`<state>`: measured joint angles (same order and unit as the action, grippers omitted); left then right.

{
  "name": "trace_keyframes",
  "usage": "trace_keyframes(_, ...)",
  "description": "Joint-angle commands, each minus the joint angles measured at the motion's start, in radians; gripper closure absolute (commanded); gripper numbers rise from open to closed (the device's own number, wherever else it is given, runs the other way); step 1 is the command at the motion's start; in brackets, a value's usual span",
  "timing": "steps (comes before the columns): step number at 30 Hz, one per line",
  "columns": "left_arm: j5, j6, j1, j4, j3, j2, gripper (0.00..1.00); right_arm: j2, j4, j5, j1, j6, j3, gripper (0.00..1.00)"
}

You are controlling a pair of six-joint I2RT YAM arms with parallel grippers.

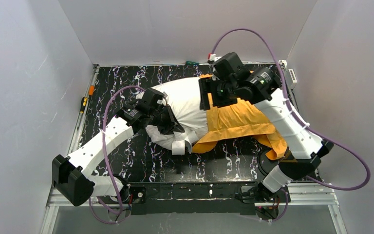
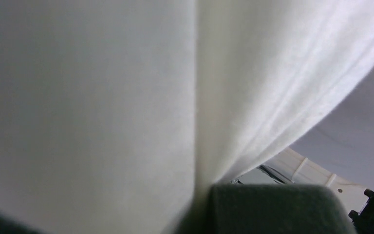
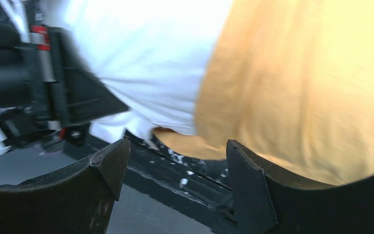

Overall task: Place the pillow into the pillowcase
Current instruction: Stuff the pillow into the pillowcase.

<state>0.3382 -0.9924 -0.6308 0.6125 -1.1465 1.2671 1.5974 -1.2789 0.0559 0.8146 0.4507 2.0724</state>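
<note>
Left claw (image 1: 168,122) pinched on pillow (image 1: 187,102), bare end. Its long axis runs right from there into pillowcase (image 1: 238,119). Right claw (image 3: 175,161) wide, empty, nearer the mouth edge just ahead.

The right gripper (image 3: 177,161) hangs high with its two dark fingers (image 3: 102,170) spread wide and nothing between them, only the black marbled table (image 3: 165,183) showing in the gap. Just beyond, the orange pillowcase (image 3: 297,87) fills the right side, and the white pillow (image 3: 146,58) bulges out of it to the left. The left gripper (image 3: 78,97) presses against the pillow's far end.
</note>
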Motion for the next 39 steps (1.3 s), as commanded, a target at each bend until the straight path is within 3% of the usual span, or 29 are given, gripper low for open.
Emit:
trace_keyframes(1,0.034,-0.007,0.005,0.0,-0.04,-0.007,1.0,-0.042,-0.131,0.267,-0.005,-0.058,-0.008,0.2)
trace_keyframes(6,0.052,0.001,0.005,0.006,-0.061,0.021,1.0,-0.033,-0.04,0.21,-0.008,-0.102,-0.088,0.22)
trace_keyframes(15,0.071,-0.015,0.005,-0.006,-0.031,0.024,1.0,0.055,0.117,0.179,-0.021,-0.121,-0.155,0.39)
trace_keyframes(19,0.068,-0.021,0.005,-0.018,-0.016,0.007,1.0,0.087,0.14,0.158,-0.026,-0.148,-0.12,0.82)
trace_keyframes(21,0.062,-0.019,0.005,-0.013,-0.016,0.002,1.0,0.097,0.143,0.115,-0.029,-0.168,-0.094,0.98)
trace_keyframes(27,0.072,-0.013,0.005,-0.015,-0.033,0.017,1.0,0.085,0.172,-0.106,-0.03,-0.173,0.005,0.99)
trace_keyframes(32,0.085,-0.01,0.005,-0.031,-0.09,0.052,1.0,0.054,0.347,-0.415,-0.03,-0.107,0.021,0.99)
trace_keyframes(36,0.134,-0.034,0.004,-0.099,-0.14,0.117,1.0,0.041,0.637,-0.67,-0.029,0.058,-0.07,0.99)
trace_keyframes(39,0.159,-0.041,0.002,-0.138,-0.209,0.177,1.0,0.025,1.009,-0.828,-0.015,0.303,-0.238,0.99)
